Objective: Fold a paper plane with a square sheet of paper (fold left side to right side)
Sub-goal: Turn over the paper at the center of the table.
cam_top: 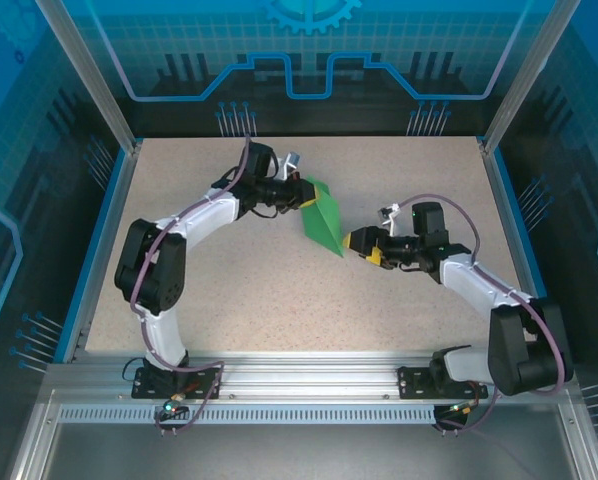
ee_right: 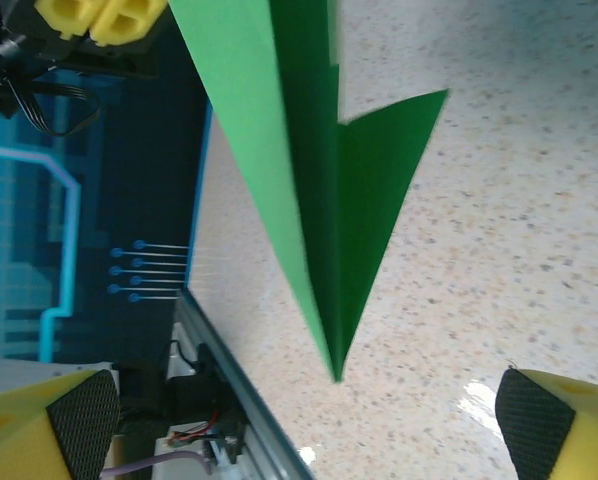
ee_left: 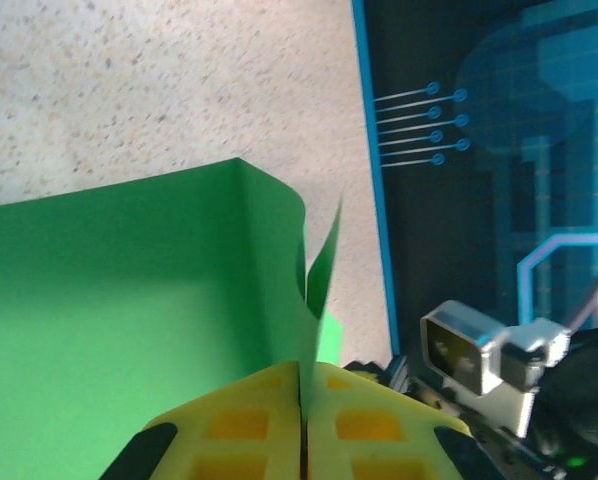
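Speckled table (cam_top: 279, 300): one paper plane (cam_top: 322, 225) pinched by left gripper (cam_top: 302, 191); right gripper (cam_top: 353, 242) gapes empty

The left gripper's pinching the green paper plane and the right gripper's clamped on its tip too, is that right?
Not quite. The left gripper does pinch the paper plane, but the right gripper is open, its jaws spread wide and clear of the tip, as the right wrist view shows.

Left hand (cam_top: 306, 192) apparently pinches the paper plane (cam_top: 325, 226).
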Robot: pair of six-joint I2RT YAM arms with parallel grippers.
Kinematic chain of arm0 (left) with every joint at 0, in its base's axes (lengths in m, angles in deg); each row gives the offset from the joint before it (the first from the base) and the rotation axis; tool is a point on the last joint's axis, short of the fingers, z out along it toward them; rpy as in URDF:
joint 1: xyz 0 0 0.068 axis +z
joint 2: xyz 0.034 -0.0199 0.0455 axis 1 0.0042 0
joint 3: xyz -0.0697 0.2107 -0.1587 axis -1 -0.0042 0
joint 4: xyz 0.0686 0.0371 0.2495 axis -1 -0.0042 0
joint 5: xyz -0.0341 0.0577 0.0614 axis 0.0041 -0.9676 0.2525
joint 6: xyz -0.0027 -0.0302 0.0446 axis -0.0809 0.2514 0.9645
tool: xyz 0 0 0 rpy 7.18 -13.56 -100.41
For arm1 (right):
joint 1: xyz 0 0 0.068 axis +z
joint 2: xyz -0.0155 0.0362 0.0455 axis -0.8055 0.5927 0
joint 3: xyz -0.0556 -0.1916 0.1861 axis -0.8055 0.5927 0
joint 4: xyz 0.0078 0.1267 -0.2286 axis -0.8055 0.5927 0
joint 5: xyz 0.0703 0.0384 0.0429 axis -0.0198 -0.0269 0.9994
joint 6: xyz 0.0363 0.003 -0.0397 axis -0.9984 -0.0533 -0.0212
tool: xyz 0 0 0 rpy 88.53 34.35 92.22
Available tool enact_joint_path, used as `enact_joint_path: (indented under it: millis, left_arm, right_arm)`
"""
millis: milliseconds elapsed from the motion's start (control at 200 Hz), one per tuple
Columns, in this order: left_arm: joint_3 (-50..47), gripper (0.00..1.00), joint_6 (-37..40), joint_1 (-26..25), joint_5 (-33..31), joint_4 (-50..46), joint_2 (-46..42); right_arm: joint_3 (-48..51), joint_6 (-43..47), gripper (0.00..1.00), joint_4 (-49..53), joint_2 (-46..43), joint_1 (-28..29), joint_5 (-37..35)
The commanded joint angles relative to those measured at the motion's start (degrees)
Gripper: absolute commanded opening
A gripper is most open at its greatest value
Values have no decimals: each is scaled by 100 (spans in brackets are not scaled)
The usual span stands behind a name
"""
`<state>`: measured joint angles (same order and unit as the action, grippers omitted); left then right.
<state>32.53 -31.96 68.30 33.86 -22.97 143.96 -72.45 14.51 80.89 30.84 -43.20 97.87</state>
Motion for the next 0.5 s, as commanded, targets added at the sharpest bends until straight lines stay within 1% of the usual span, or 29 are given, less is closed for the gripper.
enact_joint_path:
  millis: [0, 90, 125, 165, 195, 290, 495]
  left_arm:
    - [118, 7, -335, -11, 188, 318, -224]
    - [74, 7, -557, -26, 303, 594, -258]
    - [40, 7, -631, -24, 342, 693, -265]
    - [17, 7, -720, -25, 393, 771, -267]
    - [-4, 7, -765, -26, 429, 829, -270]
    - [-66, 7, -849, -32, 510, 921, -286]
    - [-239, 7, -868, -43, 539, 954, -347]
  right_arm:
    - [117, -470, 100, -681, 233, 76, 600]
    - [150, -770, 100, -1189, 417, 242, 665]
    - [145, -954, 98, -1408, 512, 319, 710]
    - [119, -1118, 95, -1534, 628, 389, 758]
    - [91, -1230, 92, -1836, 705, 430, 781]
    - [8, -1493, 81, -2197, 855, 518, 755]
    - [-204, -1605, 65, -2293, 832, 479, 637]
